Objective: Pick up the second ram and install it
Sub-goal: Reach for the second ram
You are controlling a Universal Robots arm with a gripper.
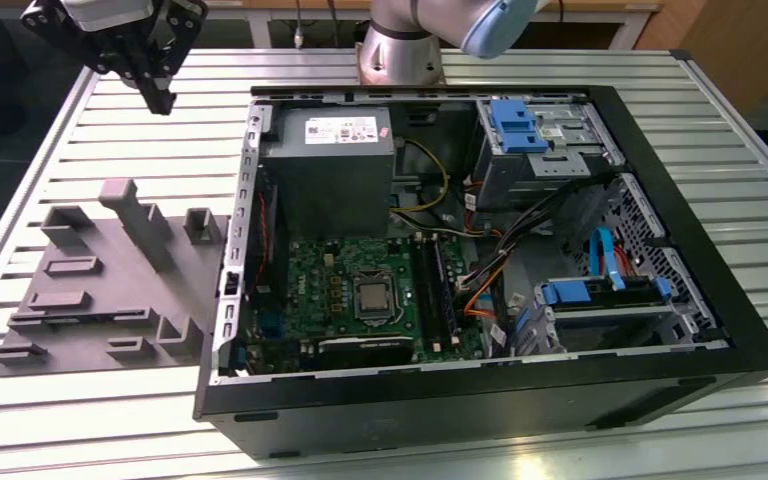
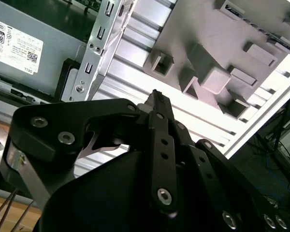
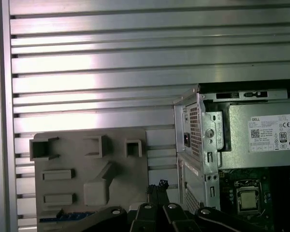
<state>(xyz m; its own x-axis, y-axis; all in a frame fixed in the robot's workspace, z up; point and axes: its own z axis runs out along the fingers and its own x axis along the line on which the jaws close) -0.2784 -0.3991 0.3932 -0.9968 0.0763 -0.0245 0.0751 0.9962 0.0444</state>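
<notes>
Your gripper [image 1: 161, 100] hangs above the bench [image 1: 117, 140], beyond the grey fixture [image 1: 104, 290]. Its fingers [image 2: 159, 145] are closed together, gripping nothing. The open computer case [image 1: 704, 300] lies alongside.

Arm [image 1: 404, 45] cut off by exterior view's top edge. Gray fixture [image 3: 87, 159] partly hidden behind gripper [image 3: 155, 186] in first wrist view.

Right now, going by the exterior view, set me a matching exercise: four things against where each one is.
1 gripper
2 grey fixture
3 power supply
4 processor

a on the green board
b hangs over the table
c lies on the table beside the case
d in the case, white label on it

Pairs: 1b, 2c, 3d, 4a
</notes>
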